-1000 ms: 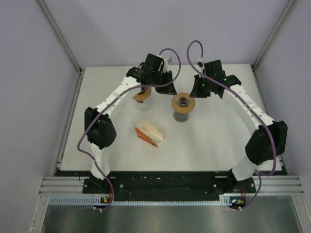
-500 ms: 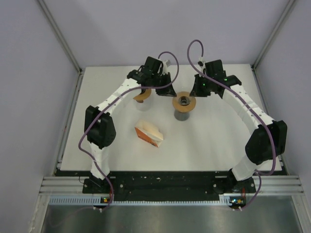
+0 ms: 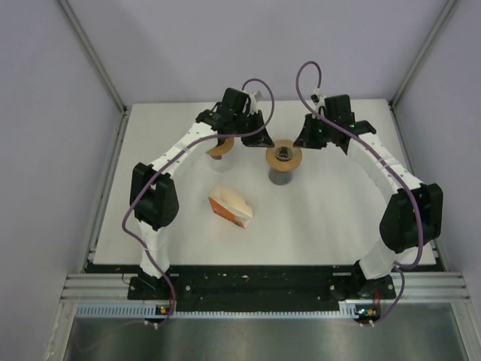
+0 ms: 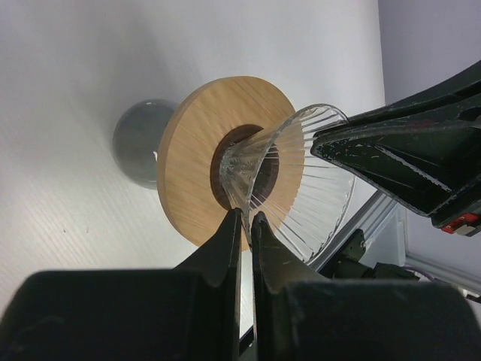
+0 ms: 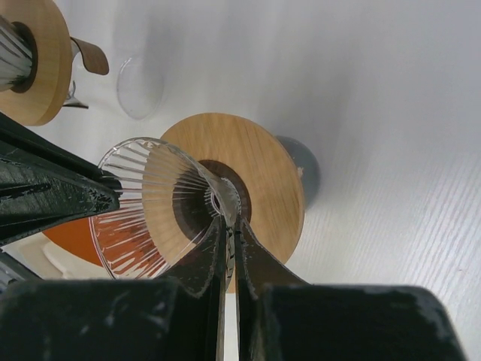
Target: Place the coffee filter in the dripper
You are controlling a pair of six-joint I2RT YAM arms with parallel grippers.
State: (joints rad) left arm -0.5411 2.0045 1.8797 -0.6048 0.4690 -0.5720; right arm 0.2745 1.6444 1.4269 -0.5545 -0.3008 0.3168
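We see a white table [image 3: 338,226] with the two arms bolted at its near edge, bowed outward so that both wrists come together close to the far edge. The left arm [image 3: 180,150] curves up over the left half of the table and the right arm [image 3: 379,165] over the right half. Between their tips, near the far edge and about midway between the side edges, stands the dripper [image 3: 284,155]. It is a ribbed glass cone [image 4: 308,180] set through a round wooden collar [image 5: 263,177], upright on a dark grey base [image 4: 139,143]. The left gripper [image 4: 246,219] is at the cone's left side with its jaws drawn almost together, leaving only a slit. The thin glass rim sits in that slit, so we take it to have the dripper pinched by the lip. The right gripper [image 5: 229,219] comes in from the opposite side with its jaws pressed fully together. Its tips lie at the cone's rim, but we cannot tell whether any glass is caught between them. A second dripper [image 3: 218,149], with a similar collar and a brown handle [image 5: 90,56], stands left of the first, partly under the left wrist. The filter [image 3: 231,207], a white wedge with an orange edge, lies around the middle of the table, a little toward the left edge, well apart from both drippers and both grippers.
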